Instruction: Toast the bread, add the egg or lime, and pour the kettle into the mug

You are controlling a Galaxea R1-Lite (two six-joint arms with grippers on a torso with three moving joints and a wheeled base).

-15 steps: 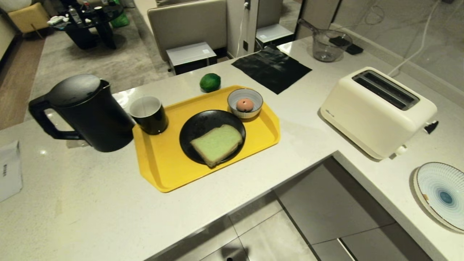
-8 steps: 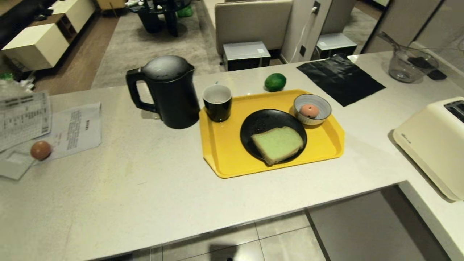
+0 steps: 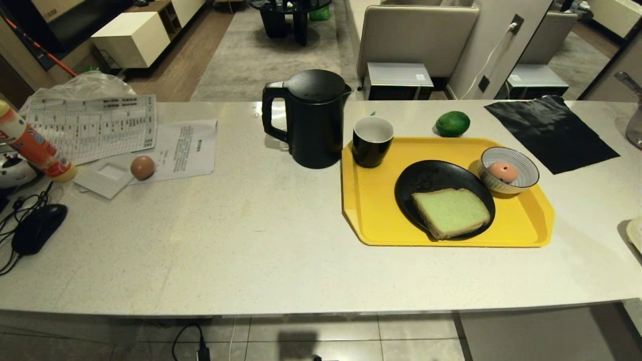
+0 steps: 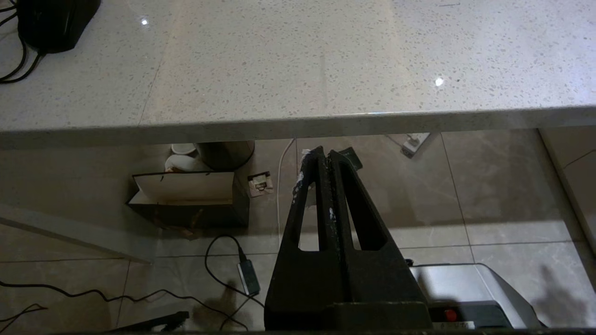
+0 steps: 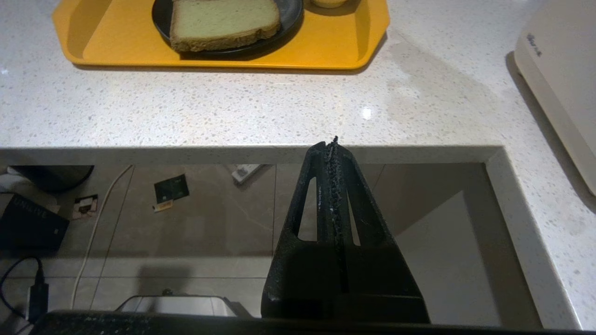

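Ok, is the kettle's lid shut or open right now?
Shut. In the head view the kettle stands upright beside the mug, its flat black lid seated flush on top.

We see the tray (image 3: pixel 366 210) right of centre on the bench (image 3: pixel 251 250). On it, the mug (image 3: pixel 371 141) stands at its upper left corner, the plate (image 3: pixel 426 183) in the middle with the bread (image 3: pixel 450 212) on its lower right part, and the bowl (image 3: pixel 521 170) at the upper right holds the egg (image 3: pixel 503 171). The kettle (image 3: pixel 311 118) stands just left of the mug, off the tray. The lime (image 3: pixel 452 123) lies behind the tray. Papers (image 3: pixel 100 128) and a second egg (image 3: pixel 142 167) lie at the frame's left, a mouse (image 3: pixel 37 225) below them.
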